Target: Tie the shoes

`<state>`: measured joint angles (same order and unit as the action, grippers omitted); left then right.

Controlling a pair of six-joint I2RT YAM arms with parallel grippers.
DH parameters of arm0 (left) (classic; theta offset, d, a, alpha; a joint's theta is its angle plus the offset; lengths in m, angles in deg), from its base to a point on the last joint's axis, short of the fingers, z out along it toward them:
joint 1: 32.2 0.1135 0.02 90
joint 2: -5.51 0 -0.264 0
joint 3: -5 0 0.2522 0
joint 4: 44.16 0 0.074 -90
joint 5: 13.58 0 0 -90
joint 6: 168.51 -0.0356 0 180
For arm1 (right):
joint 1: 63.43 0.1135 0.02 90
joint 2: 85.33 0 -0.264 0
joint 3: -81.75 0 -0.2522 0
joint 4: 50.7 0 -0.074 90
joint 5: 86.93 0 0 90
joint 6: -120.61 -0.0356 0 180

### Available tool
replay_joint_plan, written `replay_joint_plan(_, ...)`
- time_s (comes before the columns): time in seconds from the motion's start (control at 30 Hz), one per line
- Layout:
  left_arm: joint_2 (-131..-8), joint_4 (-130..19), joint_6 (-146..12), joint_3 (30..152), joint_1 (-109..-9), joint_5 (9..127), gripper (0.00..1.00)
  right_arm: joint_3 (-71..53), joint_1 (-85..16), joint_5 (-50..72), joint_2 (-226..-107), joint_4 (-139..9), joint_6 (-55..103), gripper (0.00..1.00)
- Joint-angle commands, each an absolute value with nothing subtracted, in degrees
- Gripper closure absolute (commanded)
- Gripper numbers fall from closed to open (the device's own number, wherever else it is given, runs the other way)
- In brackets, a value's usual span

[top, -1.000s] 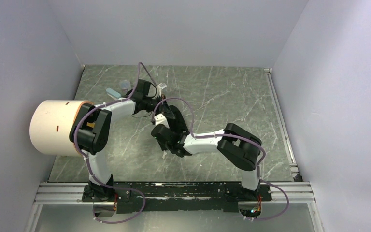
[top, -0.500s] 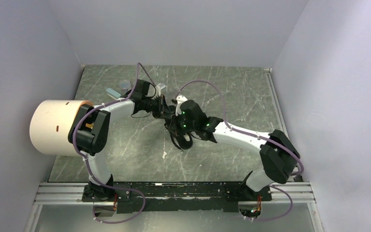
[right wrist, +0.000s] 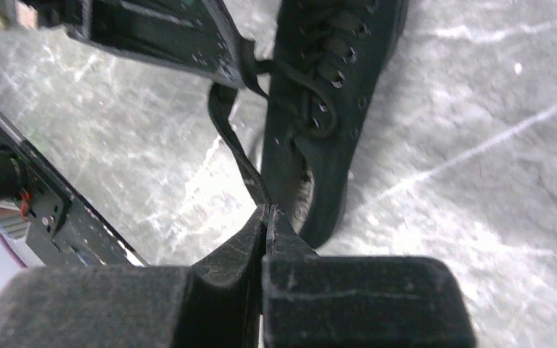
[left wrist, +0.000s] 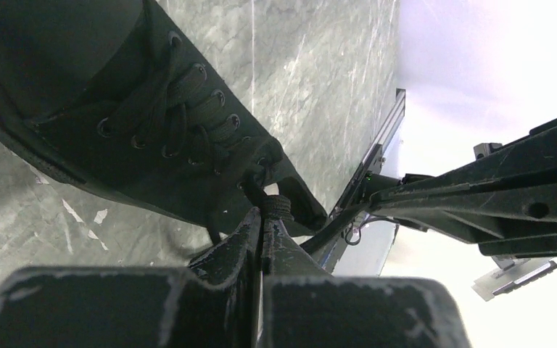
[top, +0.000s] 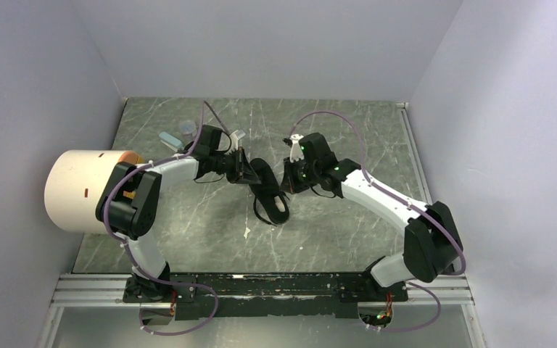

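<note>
right gripper (top: pixel 288 177) now sits out right of the shoe (top: pixel 270 194), clamped on a lace (right wrist: pixel 236 148); left gripper (left wrist: pixel 262 217) pinches the other lace (left wrist: pixel 276 206), opposed pull likely cinching the knot.

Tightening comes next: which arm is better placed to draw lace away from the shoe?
Probably right. The right fingers pinch a thin black lace some way from the black low-cut shoe; the left fingers pinch close against its lacing.
</note>
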<state>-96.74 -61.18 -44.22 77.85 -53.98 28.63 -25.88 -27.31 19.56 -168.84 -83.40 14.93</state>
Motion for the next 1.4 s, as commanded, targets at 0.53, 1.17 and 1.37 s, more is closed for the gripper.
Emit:
replay_joint_plan(0.53,-98.05,-54.31,-42.74,76.65,-53.74,27.93,0.95,-29.06,-33.56,7.98,-171.94,-92.61,20.21,0.93)
replay_joint_plan(1.17,-97.51,-59.0,-44.76,78.05,-53.74,26.94,0.95,-35.76,-28.22,32.17,-170.25,-64.74,40.58,0.59)
replay_joint_plan(1.37,-97.45,-58.84,-44.41,77.81,-53.74,26.38,0.95,-37.4,-26.1,27.3,-170.98,-64.71,40.95,0.61)
